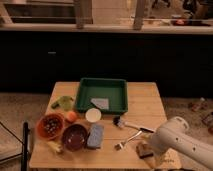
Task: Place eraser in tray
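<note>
The eraser [143,148], a small tan-brown block with a dark base, lies on the wooden table [145,102] near the front right. My gripper [150,150] is right at the eraser's right side, mostly covered by my white arm [176,142], which comes in from the lower right. The dark green tray [81,94] stands at the back middle of the table, well away from the eraser, with a pale flat piece [100,103] lying inside it.
A black-headed brush [120,121] and a fork [128,140] lie between the eraser and the tray. A blue sponge [95,135], maroon bowl [74,137], orange bowl [50,126], white cup [93,115] and green item [62,102] fill the left side.
</note>
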Robot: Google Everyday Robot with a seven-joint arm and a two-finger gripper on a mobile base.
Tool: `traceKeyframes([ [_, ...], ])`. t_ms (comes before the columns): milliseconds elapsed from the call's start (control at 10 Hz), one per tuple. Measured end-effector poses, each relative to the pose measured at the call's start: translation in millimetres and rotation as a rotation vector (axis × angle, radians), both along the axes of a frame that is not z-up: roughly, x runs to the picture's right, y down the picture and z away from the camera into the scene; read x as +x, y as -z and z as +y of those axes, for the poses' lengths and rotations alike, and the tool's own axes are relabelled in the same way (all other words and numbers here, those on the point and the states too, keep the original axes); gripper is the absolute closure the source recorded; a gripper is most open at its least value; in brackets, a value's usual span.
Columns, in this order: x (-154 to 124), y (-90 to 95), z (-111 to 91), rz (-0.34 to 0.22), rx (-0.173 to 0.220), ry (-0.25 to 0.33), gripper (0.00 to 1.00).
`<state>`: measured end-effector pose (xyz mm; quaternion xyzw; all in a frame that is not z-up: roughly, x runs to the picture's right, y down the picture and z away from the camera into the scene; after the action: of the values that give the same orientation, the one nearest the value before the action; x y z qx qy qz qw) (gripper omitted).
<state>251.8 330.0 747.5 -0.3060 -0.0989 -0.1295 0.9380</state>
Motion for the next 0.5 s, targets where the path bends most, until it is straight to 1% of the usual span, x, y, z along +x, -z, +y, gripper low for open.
traceKeyframes([
  [100, 1.4, -3.4, 1.1, -0.005, -0.004, -0.019, 0.22],
  [200, 2.0, -6.1, 2.1, -0.008, -0.007, -0.032, 0.28],
  [300, 2.1, -7.3, 3.3, -0.011, -0.010, -0.037, 0.36],
  [400, 3.9, -8.1, 4.9, -0.011, -0.012, -0.045, 0.48],
  [500, 5.2, -7.9, 5.3, -0.011, -0.011, -0.051, 0.58],
])
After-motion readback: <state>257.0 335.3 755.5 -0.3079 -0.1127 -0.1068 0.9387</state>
